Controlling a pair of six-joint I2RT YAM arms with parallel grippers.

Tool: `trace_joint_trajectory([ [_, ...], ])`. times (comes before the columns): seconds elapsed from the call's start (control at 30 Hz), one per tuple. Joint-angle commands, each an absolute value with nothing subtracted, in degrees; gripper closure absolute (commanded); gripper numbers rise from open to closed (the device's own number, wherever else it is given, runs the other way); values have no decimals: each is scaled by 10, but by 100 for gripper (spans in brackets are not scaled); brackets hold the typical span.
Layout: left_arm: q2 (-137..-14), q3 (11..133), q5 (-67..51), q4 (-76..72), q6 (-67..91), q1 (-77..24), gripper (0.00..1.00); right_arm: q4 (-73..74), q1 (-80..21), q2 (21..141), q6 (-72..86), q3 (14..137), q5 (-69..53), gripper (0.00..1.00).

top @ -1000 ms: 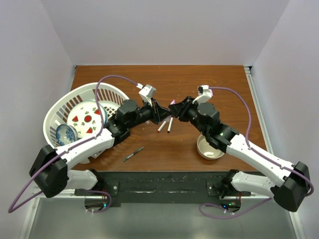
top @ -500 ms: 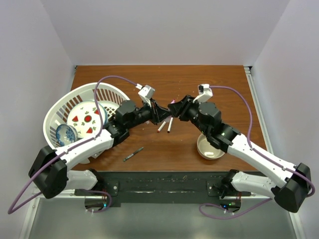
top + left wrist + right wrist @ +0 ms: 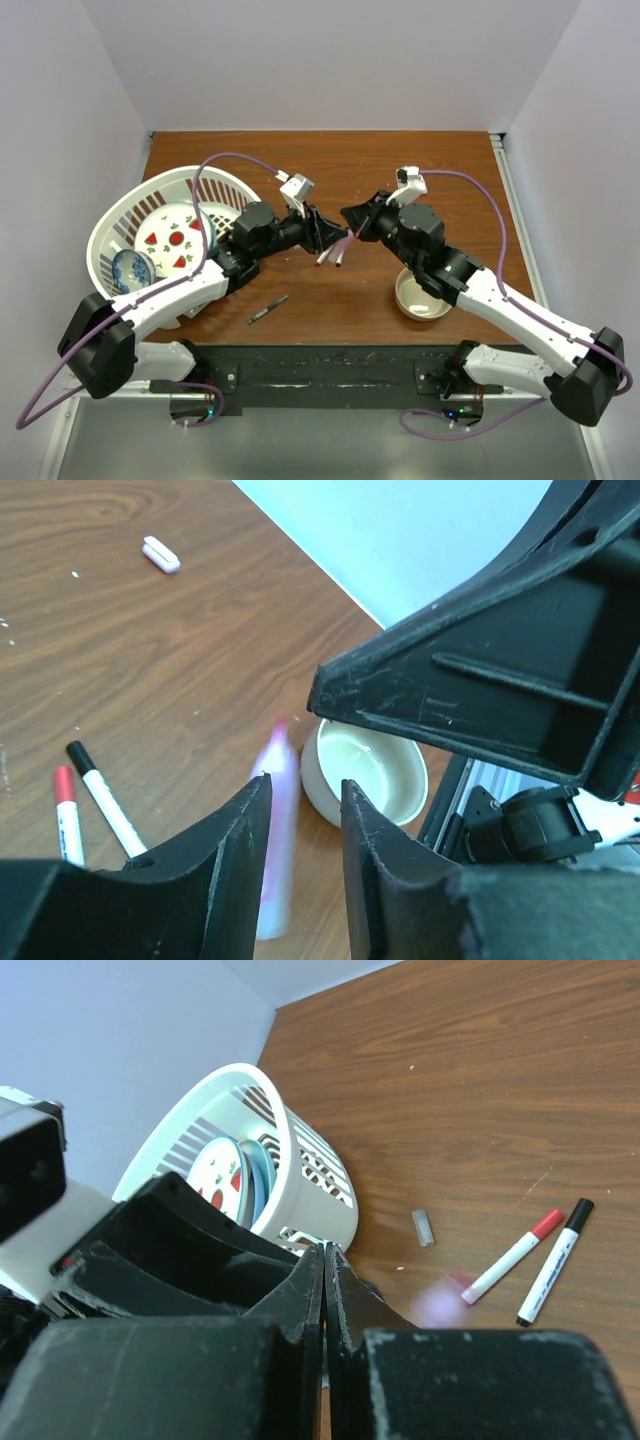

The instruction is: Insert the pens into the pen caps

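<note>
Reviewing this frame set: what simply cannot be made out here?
- Thick pink pen: motion-blurred in every view; capped or not is unclear.
- Thin dark grey pen: too small in the top view to show its tip.
- White slatted plastic basket: contents partly hidden by the left arm, top view.

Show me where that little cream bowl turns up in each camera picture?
Top external: cream bowl, right of centre, toward the near edge.
Left wrist: bowl at the centre of the picture.
Right wrist: not in it.
Shared landmark: the two white pens, seen in all three.
</note>
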State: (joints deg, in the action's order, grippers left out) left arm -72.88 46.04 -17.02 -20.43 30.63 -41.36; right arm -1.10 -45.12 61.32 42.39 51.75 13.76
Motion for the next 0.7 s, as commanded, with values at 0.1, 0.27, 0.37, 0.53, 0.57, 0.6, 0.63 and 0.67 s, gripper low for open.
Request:
trace_joint_trajectory([
  [0.1,-749,478,-188,-216,291,-414,100,-23,-454,603,420,543,141,100],
  [0.27,-745,478,-143,-176,280,-415,100,39,-454,594,413,557,198,97],
  [0.37,-733,474,-132,-149,252,-415,86,132,-454,588,424,571,249,87],
  [0.53,-726,489,-126,-49,151,-441,54,219,-452,542,418,571,286,76],
  [0.57,-732,495,-110,-30,113,-461,46,224,-452,533,412,574,294,75],
  [0.6,-751,502,-109,-2,94,-470,43,237,-452,525,408,583,312,73],
  [0.63,-765,522,-109,34,78,-478,40,243,-452,518,396,589,322,71],
  [0.67,-779,533,-112,53,50,-490,37,250,-452,505,390,597,330,68],
])
